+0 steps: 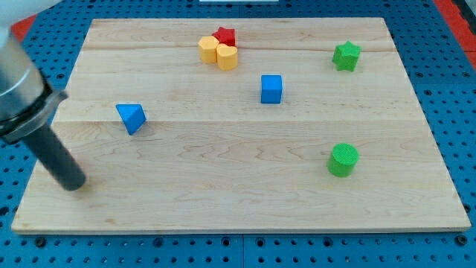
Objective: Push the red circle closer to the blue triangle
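Wooden board point(238, 201) with my tip point(73, 182) resting at lower left, below and left of the blue triangle point(131, 117), touching no block, while no red circle shows, only a red star point(225, 36) behind two yellow blocks point(218, 53) at top centre.

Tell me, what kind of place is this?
Probably a robot lab's test bench: a pale wooden board resting on a blue perforated metal table, small coloured blocks like the blue triangle block, and my tip touching the board.
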Robot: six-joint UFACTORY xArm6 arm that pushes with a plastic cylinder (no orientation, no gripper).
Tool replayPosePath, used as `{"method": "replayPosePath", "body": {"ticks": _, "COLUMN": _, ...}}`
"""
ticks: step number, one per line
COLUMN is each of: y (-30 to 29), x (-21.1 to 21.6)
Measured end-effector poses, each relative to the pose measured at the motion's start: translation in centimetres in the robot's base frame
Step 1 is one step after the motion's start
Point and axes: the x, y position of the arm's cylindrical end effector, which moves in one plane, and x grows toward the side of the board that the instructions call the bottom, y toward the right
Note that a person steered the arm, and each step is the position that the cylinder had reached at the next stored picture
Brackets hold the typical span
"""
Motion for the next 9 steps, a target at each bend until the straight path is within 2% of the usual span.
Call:
{"method": "replayPosePath", "body": {"ticks": 1, "y": -1.4, "x": -1.6}}
{"method": "replayPosePath", "body": {"ticks": 2, "y": -2.2, "x": 0.3}}
{"method": "replayPosePath", "body": {"ticks": 3, "y": -6.3, "x": 0.8}}
{"method": "replayPosePath", "body": {"ticks": 4, "y": -8.0, "x": 0.0}}
{"method": "replayPosePath", "body": {"ticks": 6, "y": -4.1, "x": -0.7}}
{"method": "replayPosePath", "body": {"ticks": 9, "y": -1.4, "x": -6.1}}
